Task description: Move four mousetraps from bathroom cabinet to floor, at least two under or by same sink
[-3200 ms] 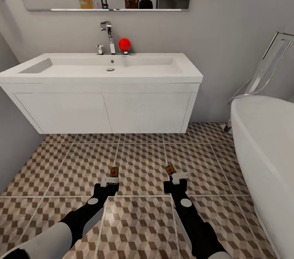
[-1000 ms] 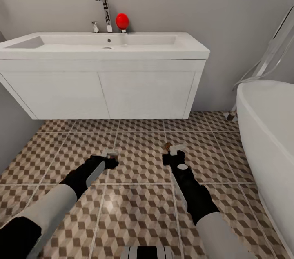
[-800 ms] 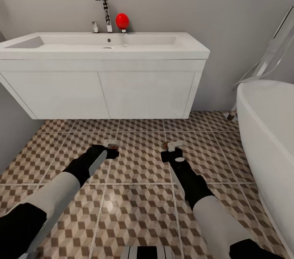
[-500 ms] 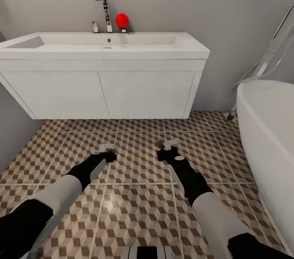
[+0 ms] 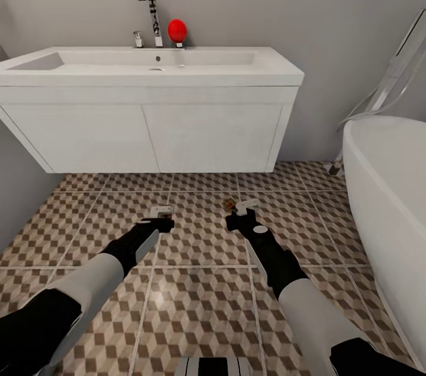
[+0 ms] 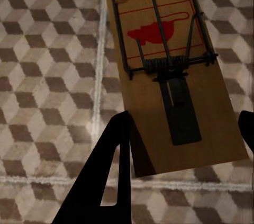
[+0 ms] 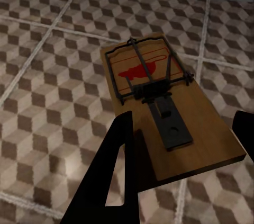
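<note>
Since half a second ago, your right gripper (image 5: 238, 210) is drifting slightly left, carrying its mousetrap (image 7: 166, 108) low over the bathroom floor (image 5: 201, 299). Both grippers are gripping traps between their fingers, the left gripper (image 5: 161, 214) holding the second mousetrap (image 6: 169, 70), in front of the sink (image 5: 148, 68), bathtub (image 5: 384, 186) alongside.

A home bathroom: wall-hung sink (image 5: 148, 68), bathtub (image 5: 384, 186), patterned floor tiles (image 5: 201, 305)
</note>
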Robot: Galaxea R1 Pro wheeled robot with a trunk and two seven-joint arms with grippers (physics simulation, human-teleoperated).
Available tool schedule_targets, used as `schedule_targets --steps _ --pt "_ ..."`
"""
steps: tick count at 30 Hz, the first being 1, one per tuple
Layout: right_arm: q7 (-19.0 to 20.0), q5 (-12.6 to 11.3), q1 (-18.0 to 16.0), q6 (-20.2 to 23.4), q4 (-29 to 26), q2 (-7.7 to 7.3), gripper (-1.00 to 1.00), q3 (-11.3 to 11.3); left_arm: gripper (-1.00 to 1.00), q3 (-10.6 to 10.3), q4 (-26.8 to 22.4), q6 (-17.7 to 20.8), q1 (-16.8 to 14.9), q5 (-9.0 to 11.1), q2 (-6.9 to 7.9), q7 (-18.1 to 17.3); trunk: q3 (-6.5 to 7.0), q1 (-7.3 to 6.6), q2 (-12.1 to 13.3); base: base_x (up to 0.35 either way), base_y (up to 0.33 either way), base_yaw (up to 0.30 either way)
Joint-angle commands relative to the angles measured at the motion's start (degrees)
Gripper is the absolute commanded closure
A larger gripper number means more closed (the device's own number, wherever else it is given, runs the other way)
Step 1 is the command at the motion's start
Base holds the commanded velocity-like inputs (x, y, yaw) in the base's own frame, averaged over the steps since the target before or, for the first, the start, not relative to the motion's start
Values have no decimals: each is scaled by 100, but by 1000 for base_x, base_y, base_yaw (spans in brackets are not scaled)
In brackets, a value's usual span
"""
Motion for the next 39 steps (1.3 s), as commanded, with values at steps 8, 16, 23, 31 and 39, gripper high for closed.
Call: schedule_targets --steps 8,16,23,31,39 --pt "12 65 -1 45 -228 -43 100 -4 100 -42 -42 39 -3 33 -19 68 -122 48 -85 0 0 0" --pt "13 62 -1 39 -245 -105 100 -7 100 -58 -46 40 -3 33 -19 62 -368 69 -95 0 0 0" --pt "13 62 -2 38 -246 -113 100 -8 100 -77 -45 40 -3 33 1 61 -585 87 -105 0 0 0" --pt "18 62 -1 38 -246 -114 100 -7 100 -80 -106 40 -3 31 6 61 -833 107 -115 0 0 0" --pt "21 69 0 29 -246 -114 100 -7 100 -264 -449 32 -3 19 7 61 -1082 128 -126 0 0 0"
